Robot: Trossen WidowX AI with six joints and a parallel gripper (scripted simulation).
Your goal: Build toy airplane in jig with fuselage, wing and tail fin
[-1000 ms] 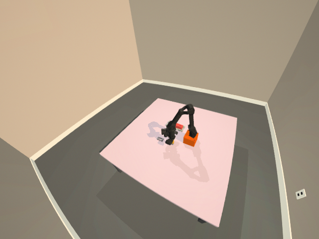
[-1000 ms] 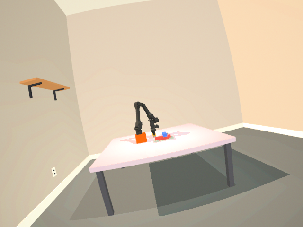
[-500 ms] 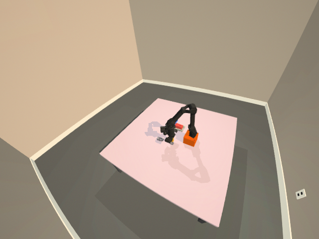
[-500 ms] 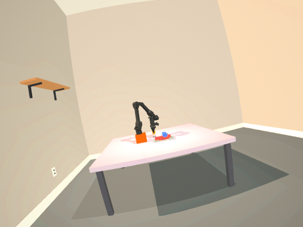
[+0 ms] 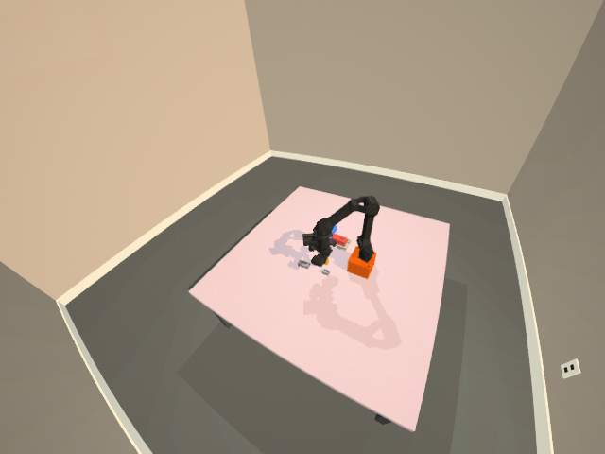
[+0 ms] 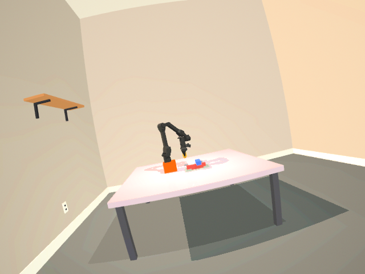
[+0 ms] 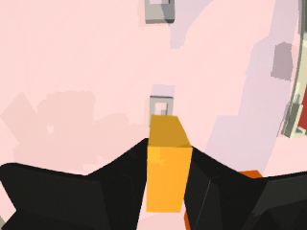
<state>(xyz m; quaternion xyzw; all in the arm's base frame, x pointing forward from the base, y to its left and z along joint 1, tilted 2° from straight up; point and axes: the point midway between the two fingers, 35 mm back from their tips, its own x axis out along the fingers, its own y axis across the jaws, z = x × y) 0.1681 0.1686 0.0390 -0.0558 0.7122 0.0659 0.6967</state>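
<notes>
My gripper (image 5: 322, 260) (image 6: 184, 153) (image 7: 163, 145) is shut on the yellow-orange tail fin (image 5: 326, 261) (image 6: 185, 157) (image 7: 165, 179) and holds it above the table, near a small grey holder (image 5: 325, 271) (image 7: 153, 106). The red fuselage (image 5: 339, 239) (image 6: 191, 166) (image 7: 304, 114) lies in the pale cradle (image 5: 343, 247) (image 6: 188, 170) (image 7: 287, 128). The blue wing (image 5: 335, 229) (image 6: 198, 162) is on top of the fuselage. The sockets and the exact fit of the wing's tab are too small to tell.
A second, larger grey holder (image 5: 301, 262) (image 7: 159, 14) stands on the pink table (image 5: 273, 288) (image 6: 141, 185), beyond the small one in the wrist view. The arm's orange base block (image 5: 360, 264) (image 6: 170, 166) (image 7: 251, 173) is close to the cradle.
</notes>
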